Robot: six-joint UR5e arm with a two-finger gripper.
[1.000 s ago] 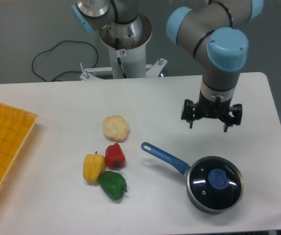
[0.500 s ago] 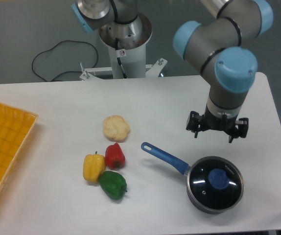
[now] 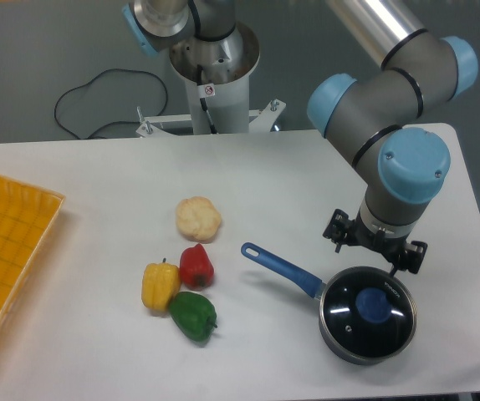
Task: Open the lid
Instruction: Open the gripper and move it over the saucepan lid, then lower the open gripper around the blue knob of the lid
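The round dark glass lid (image 3: pixel 353 322) with a thin metal rim and a blue knob (image 3: pixel 372 307) rests on the dark saucepan, whose long blue handle (image 3: pixel 282 269) points up-left. My gripper (image 3: pixel 376 246) hangs open and empty well above the far rim of the pan, a little behind the knob. Its fingers (image 3: pixel 339 231) are spread apart, touching nothing.
A red pepper (image 3: pixel 196 266), a yellow pepper (image 3: pixel 160 285) and a green pepper (image 3: pixel 193 315) lie grouped left of the pan handle. A pale bread roll (image 3: pixel 199 218) lies behind them. A yellow tray (image 3: pixel 6 251) sits at the left table edge. The arm base (image 3: pixel 215 75) stands at the back.
My gripper has moved right and toward the front, coming down from well behind the pan to well above its far rim. The lid and pan have not moved.
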